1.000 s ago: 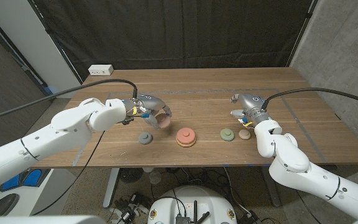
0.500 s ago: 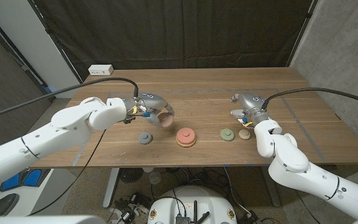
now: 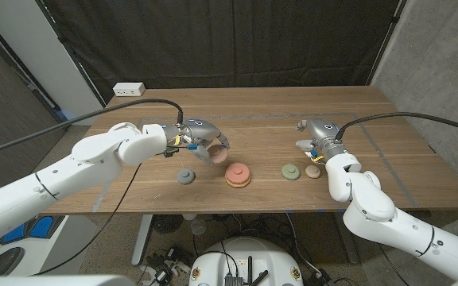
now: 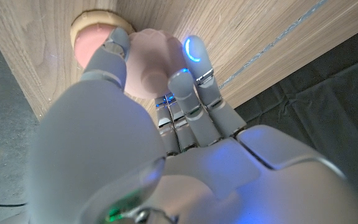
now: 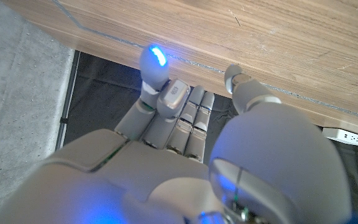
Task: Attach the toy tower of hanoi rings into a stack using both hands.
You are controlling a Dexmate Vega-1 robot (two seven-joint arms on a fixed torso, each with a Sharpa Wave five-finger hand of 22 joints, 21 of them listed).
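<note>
Wooden table (image 3: 253, 127), grained brown top, black curtain (image 3: 237, 40) behind, white power strip (image 3: 129, 89) at its far corner. Left hand (image 3: 201, 139) pinches a scalloped pale-pink ring (image 4: 154, 62) in its fingertips, above the table; just beyond those fingertips sits the pink-on-tan ring stack (image 3: 238, 175), a grey ring (image 3: 185, 175) nearer the arm. Right hand (image 3: 315, 135): fingers curled in, empty, with a green ring (image 3: 291, 171) and tan ring (image 3: 313, 170) below them.

A wooden table (image 3: 253, 107) stood before a black curtain (image 3: 229, 40). A white power strip (image 3: 129, 89) lay at its far left corner. A grey wall (image 3: 436, 56) rose on the right, and a pale panel (image 3: 30, 48) stood on the far left.
</note>
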